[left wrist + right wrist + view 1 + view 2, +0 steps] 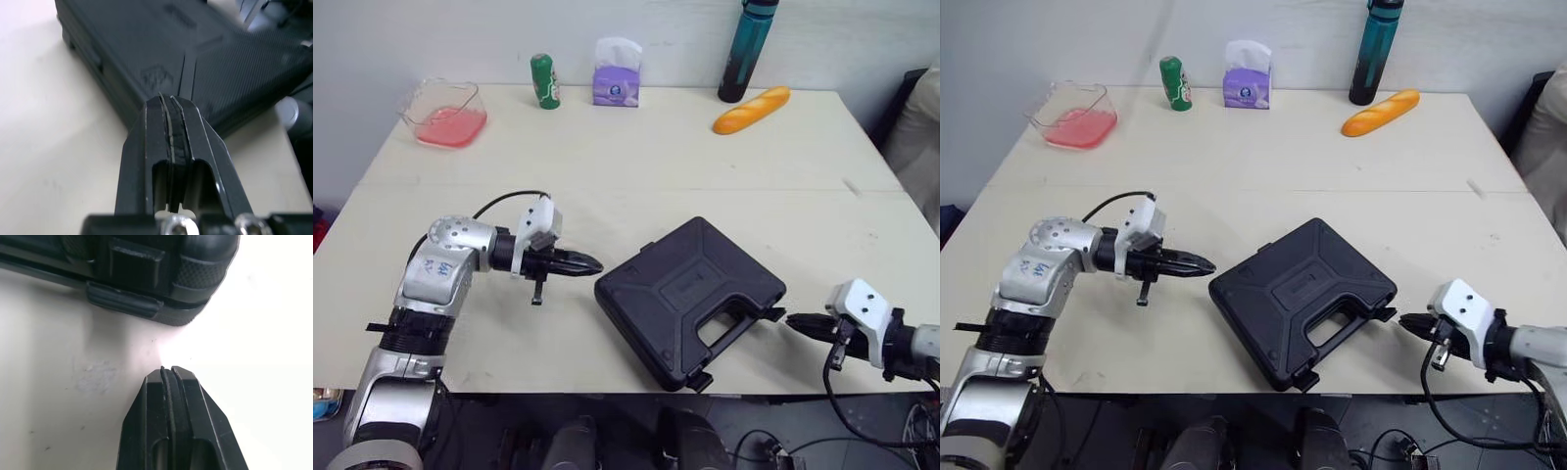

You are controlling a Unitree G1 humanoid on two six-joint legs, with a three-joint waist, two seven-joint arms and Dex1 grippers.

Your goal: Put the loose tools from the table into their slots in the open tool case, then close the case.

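Right wrist view shows tool case latch [124,301] near right end effector [168,372], closed like left end effector [171,99].

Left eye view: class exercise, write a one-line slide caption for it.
Closed black tool case on the table, left gripper and right gripper shut and empty beside it.

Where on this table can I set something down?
Bare: the wide band between the case and the back row of tub, can, tissue box, bottle and bread. Crowded: the front, with the left gripper and right gripper flanking the case.
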